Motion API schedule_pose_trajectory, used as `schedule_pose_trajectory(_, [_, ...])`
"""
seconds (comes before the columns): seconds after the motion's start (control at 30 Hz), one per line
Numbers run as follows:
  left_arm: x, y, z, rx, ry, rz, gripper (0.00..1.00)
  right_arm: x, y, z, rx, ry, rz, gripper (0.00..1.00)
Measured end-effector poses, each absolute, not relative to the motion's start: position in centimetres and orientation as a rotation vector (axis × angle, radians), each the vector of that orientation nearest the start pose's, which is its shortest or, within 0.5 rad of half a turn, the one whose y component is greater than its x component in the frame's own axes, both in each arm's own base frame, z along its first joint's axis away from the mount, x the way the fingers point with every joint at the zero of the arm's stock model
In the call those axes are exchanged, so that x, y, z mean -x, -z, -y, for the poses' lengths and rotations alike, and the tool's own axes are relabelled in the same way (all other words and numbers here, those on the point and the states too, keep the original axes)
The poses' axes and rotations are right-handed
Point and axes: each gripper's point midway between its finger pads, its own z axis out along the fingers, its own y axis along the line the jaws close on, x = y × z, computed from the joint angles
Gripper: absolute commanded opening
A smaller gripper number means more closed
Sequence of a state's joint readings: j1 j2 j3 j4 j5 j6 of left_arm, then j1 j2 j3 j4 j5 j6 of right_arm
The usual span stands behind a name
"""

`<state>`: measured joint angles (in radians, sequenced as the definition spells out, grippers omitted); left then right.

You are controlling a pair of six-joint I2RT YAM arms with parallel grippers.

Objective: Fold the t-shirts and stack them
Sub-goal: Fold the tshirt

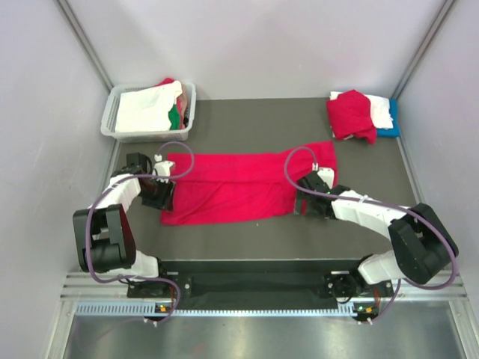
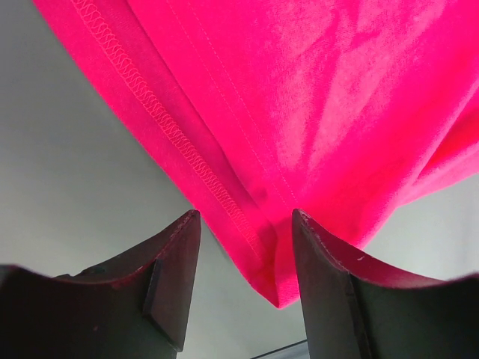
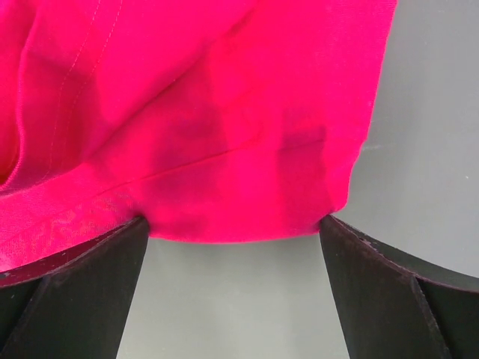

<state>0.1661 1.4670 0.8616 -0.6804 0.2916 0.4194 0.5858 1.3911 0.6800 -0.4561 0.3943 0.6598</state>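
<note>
Your left fingers (image 2: 174, 278) stand apart, straddling a corner at the left edge of the red t-shirt (image 1: 239, 187), which lies spread mid-counter (image 1: 247, 232); your right fingers (image 3: 82, 292) gape wide around its right hem, clamping nothing; a crumpled red shirt (image 1: 352, 114) lies far right; the tub (image 1: 112, 127) sits far left.

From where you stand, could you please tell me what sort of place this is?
Most likely a robot test cell for laundry folding, not a home: plain grey walls box in a dark table, a tub sits at its back, and a red shirt lies spread between two bolted-down arms.
</note>
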Motion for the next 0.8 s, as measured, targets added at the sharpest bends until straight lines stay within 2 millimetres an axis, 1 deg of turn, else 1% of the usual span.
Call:
schedule_pose_trajectory(0.23, [-26.3,-3.8,-1.0,-0.403,0.28,-2.744,0.57,-24.3,-1.9,-11.1,-0.231,0.089,-2.574,1.0])
schedule_pose_trajectory(0.27, [-26.3,-3.7,-1.0,-0.402,0.281,-2.746,0.57,-24.2,-1.9,-11.1,-0.234,0.082,-2.571,0.95])
schedule_pose_trajectory(0.3, [-26.3,-3.7,-1.0,-0.402,0.282,-2.746,0.57,-24.2,-1.8,-11.1,-0.241,0.077,-2.567,0.87])
schedule_pose_trajectory(0.33, [-26.3,-3.8,-1.0,-0.402,0.282,-2.746,0.57,-24.2,-1.8,-11.2,-0.243,0.071,-2.565,0.59])
schedule_pose_trajectory(0.4, [-26.3,-3.8,-1.0,-0.402,0.281,-2.745,0.57,-24.2,-1.8,-11.4,-0.242,0.055,-2.563,0.21])
schedule_pose_trajectory(0.43, [-26.3,-3.8,-1.0,-0.403,0.281,-2.745,0.57,-24.3,-1.9,-11.6,-0.237,0.047,-2.561,0.0])
schedule_pose_trajectory(0.63, [-26.4,-3.8,-1.1,-0.402,0.276,-2.745,0.57,-24.3,-2.0,-12.0,-0.239,0.028,-2.565,0.0])
schedule_pose_trajectory(0.7, [-26.4,-3.8,-1.2,-0.399,0.275,-2.745,0.57,-24.3,-2.4,-12.1,-0.222,0.033,-2.569,0.0])
schedule_pose_trajectory(0.8, [-26.4,-3.8,-1.3,-0.399,0.273,-2.745,0.57,-24.4,-3.5,-12.9,-0.186,0.025,-2.566,0.0])
